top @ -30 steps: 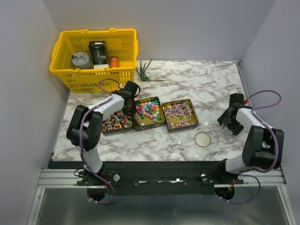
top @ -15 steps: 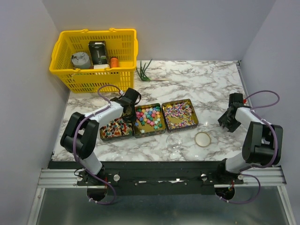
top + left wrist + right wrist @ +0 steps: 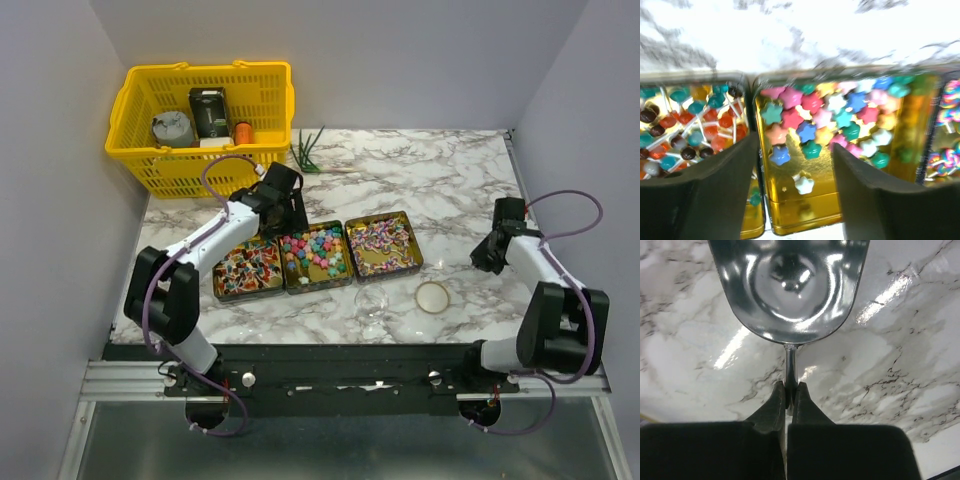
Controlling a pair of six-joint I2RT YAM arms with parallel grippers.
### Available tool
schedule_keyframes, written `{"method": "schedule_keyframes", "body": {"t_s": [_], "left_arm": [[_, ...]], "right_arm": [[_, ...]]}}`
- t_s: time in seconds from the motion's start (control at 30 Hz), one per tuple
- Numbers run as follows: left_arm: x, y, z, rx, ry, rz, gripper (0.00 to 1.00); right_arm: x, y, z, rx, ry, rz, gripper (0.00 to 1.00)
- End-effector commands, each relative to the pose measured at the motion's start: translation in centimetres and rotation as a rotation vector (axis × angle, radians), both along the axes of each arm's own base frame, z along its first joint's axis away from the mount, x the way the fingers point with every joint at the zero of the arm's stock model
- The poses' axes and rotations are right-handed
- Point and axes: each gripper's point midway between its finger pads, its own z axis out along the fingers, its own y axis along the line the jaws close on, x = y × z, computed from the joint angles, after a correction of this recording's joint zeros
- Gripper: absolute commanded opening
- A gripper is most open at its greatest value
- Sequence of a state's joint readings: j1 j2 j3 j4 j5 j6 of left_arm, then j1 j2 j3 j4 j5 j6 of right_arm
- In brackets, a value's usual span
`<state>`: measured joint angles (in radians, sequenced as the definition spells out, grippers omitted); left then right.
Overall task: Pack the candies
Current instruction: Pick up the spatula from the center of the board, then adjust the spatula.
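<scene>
Left fingers are spread wide with nothing between them, hovering over the row of three gold tins, roughly above where the left and middle ones meet. Right fingers are pressed together, pinching the thin handle of a shiny metal scoop out over the right side of the marble bench, well apart from the tins. All the candies I can see are in those tins: stick ones on the left, stars in the middle, swirly ones on the right. Round gold lid sits on the bench near the right tin, and a yellow basket sits at the far left.
</scene>
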<state>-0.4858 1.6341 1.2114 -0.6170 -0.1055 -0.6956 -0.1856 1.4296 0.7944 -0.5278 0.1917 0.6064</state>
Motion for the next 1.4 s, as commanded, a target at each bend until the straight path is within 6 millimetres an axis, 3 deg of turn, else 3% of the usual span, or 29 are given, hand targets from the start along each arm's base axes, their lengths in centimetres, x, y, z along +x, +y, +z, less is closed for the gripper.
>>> {"method": "schedule_keyframes", "body": {"t_s": [0.0, 0.03, 0.1, 0.13, 0.37, 0.5, 0.63, 0.73, 0.83, 0.93, 1.13, 1.27, 1.33, 1.37], "left_arm": [[1.0, -0.4, 6.0, -0.045, -0.145, -0.023, 0.86], [0.9, -0.3, 7.4, -0.06, -0.181, -0.033, 0.92], [0.8, -0.3, 8.7, -0.073, -0.218, -0.037, 0.99], [0.7, -0.2, 9.9, -0.086, -0.247, -0.043, 0.99], [1.4, 0.0, 16.7, -0.105, -0.433, -0.1, 0.99], [2.3, 2.2, 20.9, -0.111, -0.581, -0.005, 0.99], [1.6, 4.1, 25.2, -0.213, -0.749, 0.025, 0.99], [1.2, 5.7, 26.6, -0.251, -0.804, 0.066, 0.99], [0.3, 5.5, 27.8, -0.281, -0.836, -0.014, 0.99], [-1.3, 3.0, 28.9, -0.34, -0.862, -0.211, 0.99], [-5.3, -2.6, 27.4, -0.575, -0.711, -0.541, 0.99], [-7.9, -4.6, 26.9, -0.692, -0.648, -0.663, 0.99], [-8.6, -4.9, 27.9, -0.73, -0.694, -0.689, 0.99], [-8.8, -5.0, 27.5, -0.737, -0.689, -0.697, 0.99]], "right_arm": [[0.2, 1.9, 4.0, 0.065, -0.137, 0.093, 0.01], [0.4, 2.4, 5.9, 0.069, -0.207, 0.121, 0.01], [0.6, 4.1, 7.9, 0.117, -0.276, 0.206, 0.01], [0.7, 4.9, 9.8, 0.115, -0.339, 0.249, 0.01], [-0.8, 12.0, 17.4, 0.214, -0.565, 0.622, 0.01], [-2.6, 15.7, 20.6, 0.187, -0.653, 0.841, 0.01], [-4.9, 19.4, 21.9, 0.229, -0.689, 1.046, 0.01], [-6.7, 21.8, 22.8, 0.267, -0.715, 1.183, 0.01], [-8.8, 24.3, 23.5, 0.325, -0.719, 1.32, 0.01], [-10.7, 26.5, 23.8, 0.342, -0.695, 1.438, 0.01], [-12.6, 30.5, 22.3, 0.292, -0.555, 1.589, 0.01], [-13.2, 32.5, 20.8, 0.28, -0.477, 1.644, 0.01], [-13.3, 33.3, 20.0, 0.256, -0.45, 1.658, 0.01], [-13.4, 33.5, 19.9, 0.25, -0.442, 1.664, 0.01]]}}
